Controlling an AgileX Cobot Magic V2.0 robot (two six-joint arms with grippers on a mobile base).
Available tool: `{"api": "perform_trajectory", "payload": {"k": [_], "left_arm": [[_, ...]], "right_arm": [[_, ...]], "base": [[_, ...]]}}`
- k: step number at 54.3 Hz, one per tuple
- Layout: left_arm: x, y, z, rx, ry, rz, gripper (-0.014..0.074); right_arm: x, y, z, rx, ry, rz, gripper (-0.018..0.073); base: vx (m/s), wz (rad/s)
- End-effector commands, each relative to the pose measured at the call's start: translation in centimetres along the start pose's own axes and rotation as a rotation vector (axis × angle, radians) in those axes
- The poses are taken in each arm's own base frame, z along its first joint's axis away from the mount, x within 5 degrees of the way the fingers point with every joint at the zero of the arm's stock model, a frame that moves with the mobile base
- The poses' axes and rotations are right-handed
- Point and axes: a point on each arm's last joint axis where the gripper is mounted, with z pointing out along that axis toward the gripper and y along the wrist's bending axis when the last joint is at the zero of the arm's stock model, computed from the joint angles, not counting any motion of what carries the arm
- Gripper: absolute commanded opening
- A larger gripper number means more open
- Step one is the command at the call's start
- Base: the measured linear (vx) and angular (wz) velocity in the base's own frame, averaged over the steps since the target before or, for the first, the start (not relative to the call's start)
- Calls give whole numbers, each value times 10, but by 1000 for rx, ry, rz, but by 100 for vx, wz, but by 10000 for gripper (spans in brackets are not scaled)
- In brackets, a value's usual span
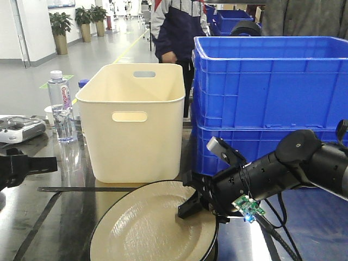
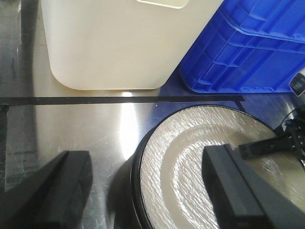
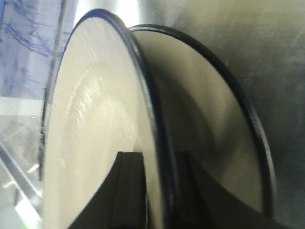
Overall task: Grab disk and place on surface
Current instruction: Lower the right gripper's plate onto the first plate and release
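Your right gripper [image 1: 188, 209] is clamped on the disk [image 1: 147, 223]. In the right wrist view its two dark fingers [image 3: 129, 191] sit on either side of the dark rim at the bottom centre of the frame, one on the cream face and one behind it. A second disk shows just to the right.

In the front view the disk fills the bottom centre of the frame, low over the glossy tabletop [image 1: 32, 217]. The right gripper holds it at its right edge. You cannot tell from these views whether the disk's underside touches the metal.

Your left gripper [image 1: 22, 166] sits at the left edge of the front view, apart from the disk. In its wrist view the fingers [image 2: 238, 191] are spread wide and hold nothing. The disk [image 2: 181, 143] lies below them at the lower right. A black tape line [image 2: 119, 99] crosses the tabletop [image 2: 86, 124] above it.

Behind the disk stand a cream bin [image 1: 136, 125] and stacked blue crates [image 1: 272, 98].
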Motion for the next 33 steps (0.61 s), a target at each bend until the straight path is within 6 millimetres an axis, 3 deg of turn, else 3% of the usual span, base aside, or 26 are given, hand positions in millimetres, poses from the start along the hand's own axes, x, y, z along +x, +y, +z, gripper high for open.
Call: {"api": "perform_trajectory", "payload": {"k": [1,10,17,33], "left_arm": [[-14,-7,-12,7,-101,-14,592],[-14,-7,-12,7,-101,-14,592],[-14,-8,-12,7,-101,-14,592],[-14,-8,-12,8,-100,-14,592]], "right_arm": [[-3,16,-24,6,-53,-100,268],[-2,11,-24,63,-34,-144,414],[0,9,-27,99,-18,-189,478],[3,22,-66,237,-125,-336,481]], "base": [[0,0],[0,0],[0,0],[0,0]]}}
